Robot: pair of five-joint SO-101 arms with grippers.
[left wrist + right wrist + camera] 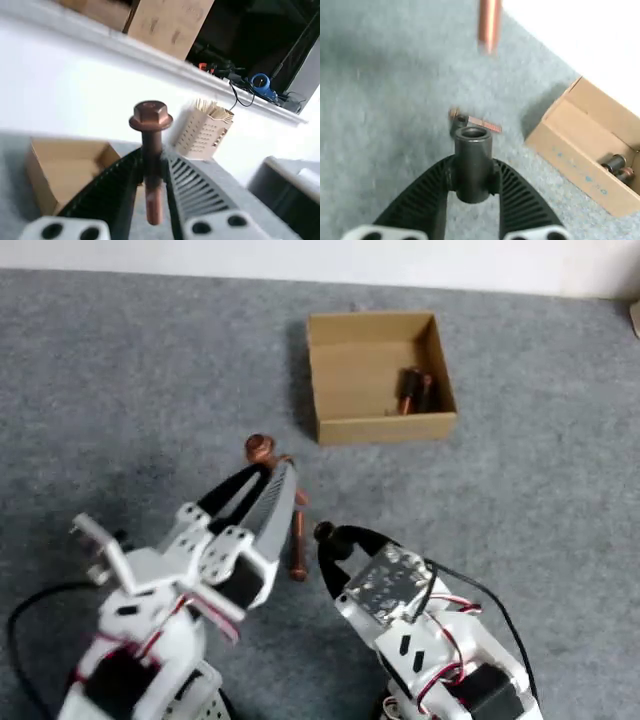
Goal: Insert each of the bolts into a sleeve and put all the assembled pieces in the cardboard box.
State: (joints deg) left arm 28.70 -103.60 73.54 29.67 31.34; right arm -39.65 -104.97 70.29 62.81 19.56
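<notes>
So the left gripper (pixel 152 159) is clamping a copper bolt (pixel 151 117) upright, head on top. The left wrist view is showing that plainly, while the high view is mostly catching just the two ends. The right gripper (pixel 472 170) is squeezing one black sleeve (pixel 472 145), hole facing up. A second bolt (pixel 476 122) is lying on the carpet (pixel 150 390) nearby. The cardboard box (pixel 385 427) is holding two finished pieces (pixel 415 390).

We hold our left tool (pixel 268 475) tilted forward, its fingers closed on the shank of an upright bolt (pixel 151 145). Just beside it, our right tool (pixel 335 540) points more steeply down, fingers clamped around a sleeve (pixel 472 162).
</notes>
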